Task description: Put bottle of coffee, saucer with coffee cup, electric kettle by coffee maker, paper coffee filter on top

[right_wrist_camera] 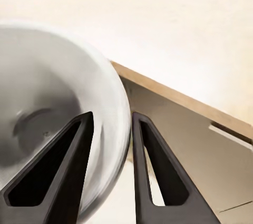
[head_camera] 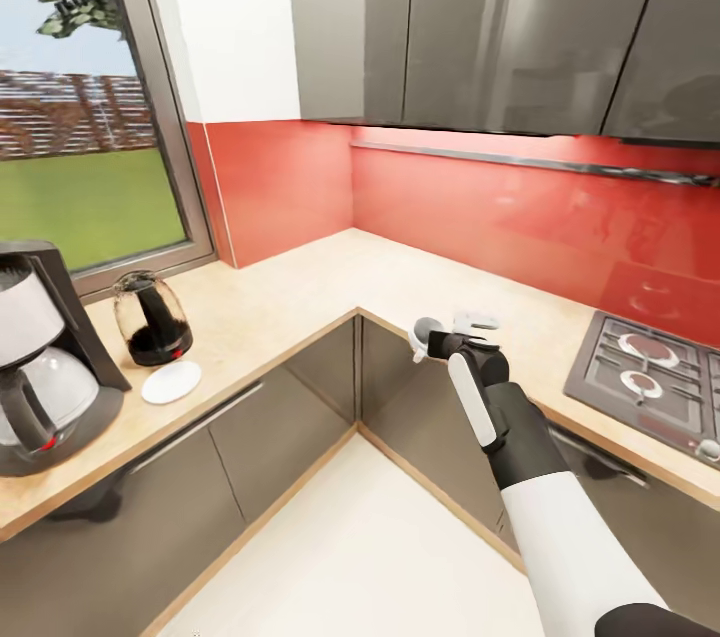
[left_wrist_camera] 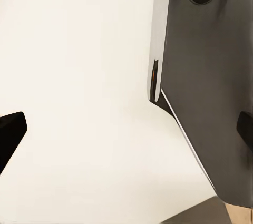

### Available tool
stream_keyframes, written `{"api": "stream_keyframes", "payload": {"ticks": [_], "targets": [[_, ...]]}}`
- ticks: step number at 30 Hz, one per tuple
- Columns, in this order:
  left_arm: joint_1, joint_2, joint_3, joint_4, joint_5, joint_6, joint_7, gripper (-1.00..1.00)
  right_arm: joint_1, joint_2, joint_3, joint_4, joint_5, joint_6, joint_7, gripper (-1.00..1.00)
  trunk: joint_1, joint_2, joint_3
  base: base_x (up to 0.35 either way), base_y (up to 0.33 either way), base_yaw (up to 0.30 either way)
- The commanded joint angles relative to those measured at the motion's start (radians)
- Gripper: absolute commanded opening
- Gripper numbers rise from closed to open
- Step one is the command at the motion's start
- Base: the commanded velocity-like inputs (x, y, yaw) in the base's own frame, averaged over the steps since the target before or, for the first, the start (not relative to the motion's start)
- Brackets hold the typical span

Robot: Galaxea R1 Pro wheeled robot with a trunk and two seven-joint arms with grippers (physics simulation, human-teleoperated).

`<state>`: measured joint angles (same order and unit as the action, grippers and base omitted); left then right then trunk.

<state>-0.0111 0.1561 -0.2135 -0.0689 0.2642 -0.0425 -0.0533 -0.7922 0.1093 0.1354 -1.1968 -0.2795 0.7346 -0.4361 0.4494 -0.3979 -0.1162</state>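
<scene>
The right gripper is pinched on the cup, held above the near edge of the countertop at the inner corner. In the right wrist view one finger sits inside the bowl of the cup and the other outside, so the hold is on the thin wall. The cup looks light, stiff and glossy; a rim pinch could likely slip or let it swing, so I would carry it level and set it down softly. The head view does not show that finger placement, but it alone shows the goal. To the left lies the saucer, bare, just right of the coffee maker, with the kettle just behind it. The left wrist view shows two dark fingertips, one at each side edge; that gripper is wide open.
</scene>
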Motion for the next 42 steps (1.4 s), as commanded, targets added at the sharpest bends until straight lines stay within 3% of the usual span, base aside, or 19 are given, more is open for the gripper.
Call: {"api": "stream_keyframes", "payload": {"ticks": [1,42], "targets": [[-0.001,0.0,-0.008,0.001,0.01,-0.004,-0.003,1.0,-0.001,0.0,0.001,-0.001,-0.011,0.002,-0.009,-1.0,0.001,-0.002,-0.002,0.0,0.0,0.276],[0.0,-0.001,-0.008,0.001,0.01,-0.005,-0.003,1.0,-0.001,0.0,0.001,-0.001,-0.011,0.002,-0.009,-1.0,0.001,-0.002,-0.002,0.0,0.0,0.276]]}}
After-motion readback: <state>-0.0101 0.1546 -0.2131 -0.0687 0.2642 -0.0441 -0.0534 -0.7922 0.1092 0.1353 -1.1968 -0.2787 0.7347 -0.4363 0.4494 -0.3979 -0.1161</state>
